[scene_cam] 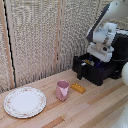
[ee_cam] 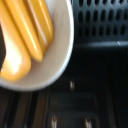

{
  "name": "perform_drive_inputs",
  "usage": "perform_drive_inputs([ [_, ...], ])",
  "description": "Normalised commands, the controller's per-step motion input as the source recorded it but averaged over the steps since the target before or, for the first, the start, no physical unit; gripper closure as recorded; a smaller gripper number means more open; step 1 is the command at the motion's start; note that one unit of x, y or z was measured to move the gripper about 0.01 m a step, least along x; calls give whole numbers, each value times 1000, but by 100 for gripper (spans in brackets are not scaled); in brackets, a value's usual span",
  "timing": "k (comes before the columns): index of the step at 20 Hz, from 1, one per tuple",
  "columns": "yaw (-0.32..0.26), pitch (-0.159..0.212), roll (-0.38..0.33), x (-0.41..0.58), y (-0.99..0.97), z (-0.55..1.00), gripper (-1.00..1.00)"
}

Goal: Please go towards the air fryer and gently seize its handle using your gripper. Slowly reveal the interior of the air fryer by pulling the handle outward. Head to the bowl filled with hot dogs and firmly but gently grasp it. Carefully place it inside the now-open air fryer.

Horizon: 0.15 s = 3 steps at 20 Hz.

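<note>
The small whitish bowl (ee_cam: pixel 47 65) of yellow-orange hot dogs (ee_cam: pixel 27 30) is seen released in the pulled-out drawer of the glossy black air fryer (scene_cam: pixel 97 70). Sausages' long axis runs diagonally in wrist view. Gripper (scene_cam: pixel 100 54) is seen above the drawer in ext. view only; jaws look at least partly open; how far, and whether they're moving, can't be told. The short black handle (scene_cam: pixel 80 71) juts from the drawer front.

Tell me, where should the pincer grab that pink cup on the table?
Probably the rim, coming from straight above. The pink cup stands upright with its mouth open upward, so one finger could slip inside and the other stay outside the thin wall.
</note>
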Motion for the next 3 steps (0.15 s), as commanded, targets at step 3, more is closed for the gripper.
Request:
perform_drive_inputs([
  [3, 37, 120, 24, 0, -111, 849, -100],
])
